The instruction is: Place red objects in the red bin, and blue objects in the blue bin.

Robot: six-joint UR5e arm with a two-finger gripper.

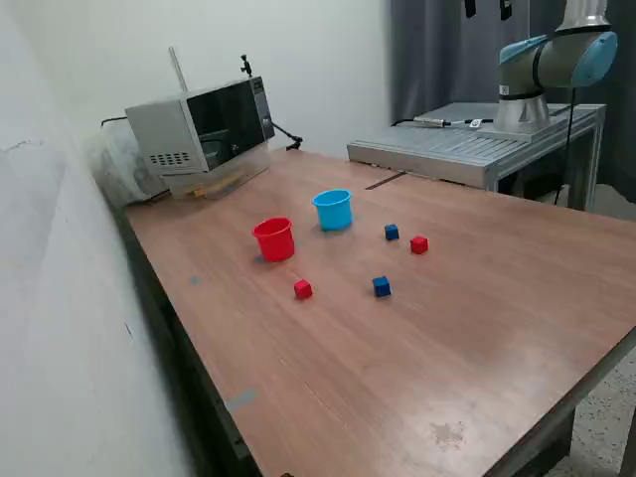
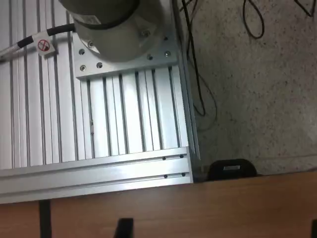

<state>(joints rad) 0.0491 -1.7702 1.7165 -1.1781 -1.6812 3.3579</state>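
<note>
The four little cubes, two red (image 1: 303, 289) (image 1: 418, 244) and two dark blue (image 1: 382, 286) (image 1: 392, 232), sit far from the arm (image 1: 555, 62). The red cup (image 1: 274, 239) and blue cup (image 1: 333, 210) stand upright beside each other. The gripper is wide open.

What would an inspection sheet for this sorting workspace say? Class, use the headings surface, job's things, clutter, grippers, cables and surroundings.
Surface: brown wooden table, faint stain near its front edge.
Job's things: red cup and blue cup upright, apart; two red cubes and two blue cubes loose on the table, none in a cup.
Clutter: microwave at the far corner.
Grippers: not in view; only dark tips show at the wrist view's edge.
Cables: black cables on the floor beside the aluminium base.
Surroundings: white wall, grey curtain.
</note>
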